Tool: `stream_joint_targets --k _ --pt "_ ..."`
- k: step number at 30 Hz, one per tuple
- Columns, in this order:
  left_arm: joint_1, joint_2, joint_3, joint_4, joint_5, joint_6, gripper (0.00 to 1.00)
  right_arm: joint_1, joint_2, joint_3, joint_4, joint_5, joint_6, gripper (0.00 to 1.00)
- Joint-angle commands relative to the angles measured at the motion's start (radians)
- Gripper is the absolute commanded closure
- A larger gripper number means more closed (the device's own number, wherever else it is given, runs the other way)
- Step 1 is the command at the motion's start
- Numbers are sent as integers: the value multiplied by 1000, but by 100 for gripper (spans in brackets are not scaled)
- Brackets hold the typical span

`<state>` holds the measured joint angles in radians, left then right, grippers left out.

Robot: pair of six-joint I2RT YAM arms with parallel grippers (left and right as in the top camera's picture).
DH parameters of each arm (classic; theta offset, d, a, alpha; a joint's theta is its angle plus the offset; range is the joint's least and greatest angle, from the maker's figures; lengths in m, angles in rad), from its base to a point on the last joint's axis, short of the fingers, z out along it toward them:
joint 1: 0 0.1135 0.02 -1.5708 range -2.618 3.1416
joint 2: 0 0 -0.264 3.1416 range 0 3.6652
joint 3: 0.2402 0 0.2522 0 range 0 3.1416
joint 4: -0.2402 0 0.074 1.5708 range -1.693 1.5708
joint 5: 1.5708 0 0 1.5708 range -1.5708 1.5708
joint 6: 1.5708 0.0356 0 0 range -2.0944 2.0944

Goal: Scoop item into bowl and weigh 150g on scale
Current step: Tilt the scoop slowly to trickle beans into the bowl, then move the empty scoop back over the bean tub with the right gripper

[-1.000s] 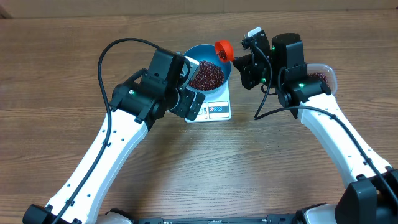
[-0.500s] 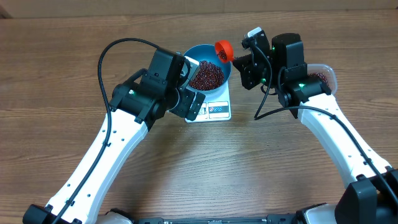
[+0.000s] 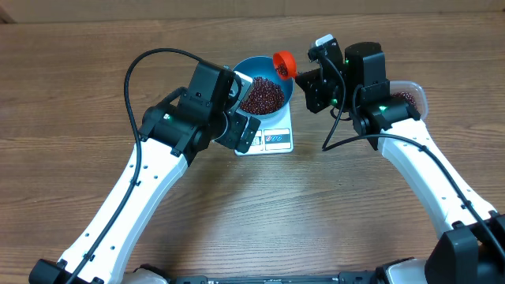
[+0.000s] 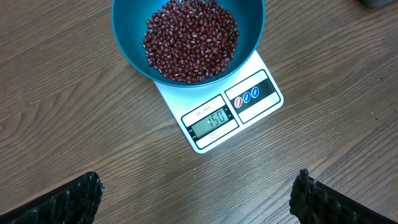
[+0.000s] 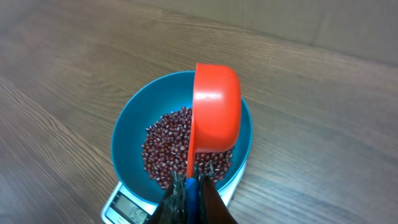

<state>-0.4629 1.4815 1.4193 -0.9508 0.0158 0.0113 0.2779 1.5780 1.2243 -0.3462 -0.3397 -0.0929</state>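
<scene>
While right gripper (image 5: 189, 190) pinches scoop (image 5: 216, 109) over bowl (image 5: 127, 134), left gripper (image 4: 196, 190) gapes empty — tub (image 3: 410, 93) behind arm (image 3: 418, 158).

Plain brown wood-grain desk (image 3: 79, 95) here. Only two things sit straight on it: the little white scale (image 3: 278, 140) toward the middle back, and a clear plastic tub (image 3: 416, 93) well off to its right.

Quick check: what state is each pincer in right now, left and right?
Left pincer: open, empty.
Right pincer: closed on the orange scoop, above the bowl.
</scene>
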Motion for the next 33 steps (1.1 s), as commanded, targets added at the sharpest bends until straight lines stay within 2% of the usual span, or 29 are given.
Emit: stream_joint_targets --k 1,7,11,22,33 --pt "5 -2 16 2 11 19 0 7 3 34 2 5 145 96" --pt "5 -2 16 2 11 19 0 -16 -11 34 5 -2 311 96" --pt "5 -2 16 2 11 19 0 -71 -61 34 2 -31 354 96" --pt "5 -2 16 2 10 19 0 -303 -239 34 -124 -36 378 97" --pt "5 -2 16 2 11 19 0 -457 -256 34 -253 -73 377 96"
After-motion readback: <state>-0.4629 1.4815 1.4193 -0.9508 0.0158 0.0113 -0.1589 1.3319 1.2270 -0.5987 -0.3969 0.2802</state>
